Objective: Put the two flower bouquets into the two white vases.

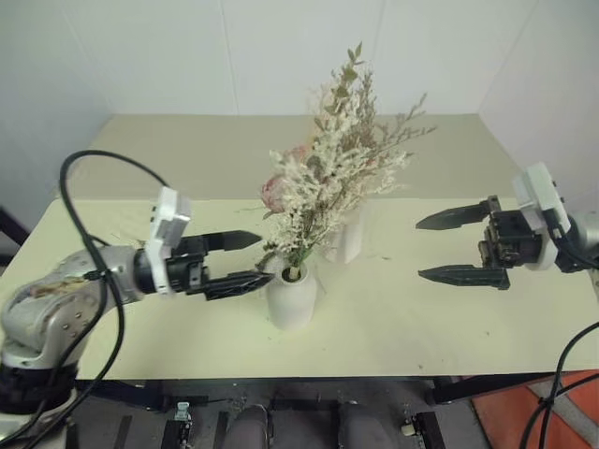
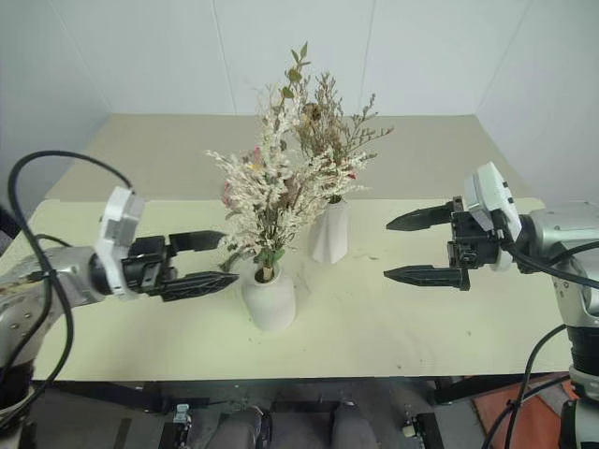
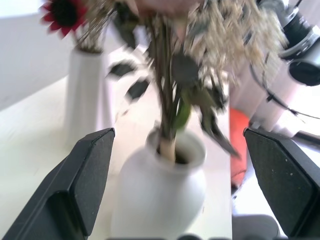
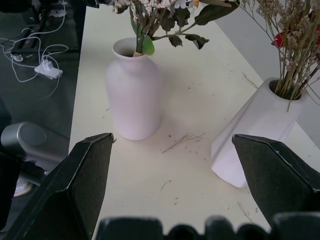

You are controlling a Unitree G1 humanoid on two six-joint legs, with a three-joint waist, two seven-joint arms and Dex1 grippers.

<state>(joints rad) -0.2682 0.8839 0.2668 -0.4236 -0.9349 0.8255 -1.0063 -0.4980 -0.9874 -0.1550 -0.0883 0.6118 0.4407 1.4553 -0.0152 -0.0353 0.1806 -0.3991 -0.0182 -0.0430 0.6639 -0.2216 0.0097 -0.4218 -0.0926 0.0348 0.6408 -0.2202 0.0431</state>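
Note:
A squat round white vase (image 1: 291,297) stands near the table's front edge and holds the bouquet of cream sprigs, green leaves and a pink rose (image 1: 318,182). Behind it and slightly to the right, the taller white vase (image 1: 350,234) holds the wispy tan twig bouquet (image 1: 386,138) with small red blossoms. My left gripper (image 1: 264,258) is open just left of the squat vase, its fingers (image 3: 87,175) apart and their tips still short of the vase neck and not touching it. My right gripper (image 1: 420,249) hangs open and empty over the table, well right of both vases.
The pale table (image 1: 421,327) carries a few loose twig bits (image 4: 182,141) between the vases. White walls close in behind and at both sides. A black cable (image 1: 94,234) loops over my left arm. An orange patch of floor (image 1: 524,416) lies at the front right.

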